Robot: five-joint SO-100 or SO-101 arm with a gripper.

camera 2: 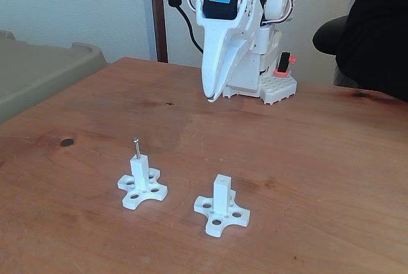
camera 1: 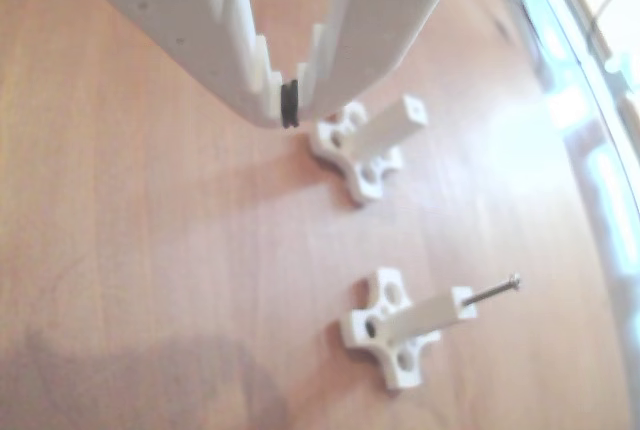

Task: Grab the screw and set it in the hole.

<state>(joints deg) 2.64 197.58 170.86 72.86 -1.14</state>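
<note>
**Screw seated in a post, gripper closed and clear of it**

Screw (camera 2: 136, 148) stands upright in the hole at the top of the left white post (camera 2: 139, 171) in the fixed view, head up, most of the shank showing above the post. Same screw (camera 1: 493, 293) in the other view sticks out of the end face of the lower post (camera 1: 432, 316), pointing right.

Second post (camera 2: 222, 195) sits to the right in the fixed view, on its own cross base (camera 2: 221, 215). Its hole (camera 2: 222, 178) shows as a small dark dot on the top face, nothing in it. In the other view this is the upper post (camera 1: 390, 125).

Gripper (camera 2: 211, 98) hangs above the table (camera 2: 319, 159), well behind both posts, tip pointing down. Fingers together, tips meeting on a small black part (camera 1: 290, 102) in the other view; nothing held between them. Screw is well apart from the fingers: no contact, with the empty post lying between gripper and screw in the other view.
</note>
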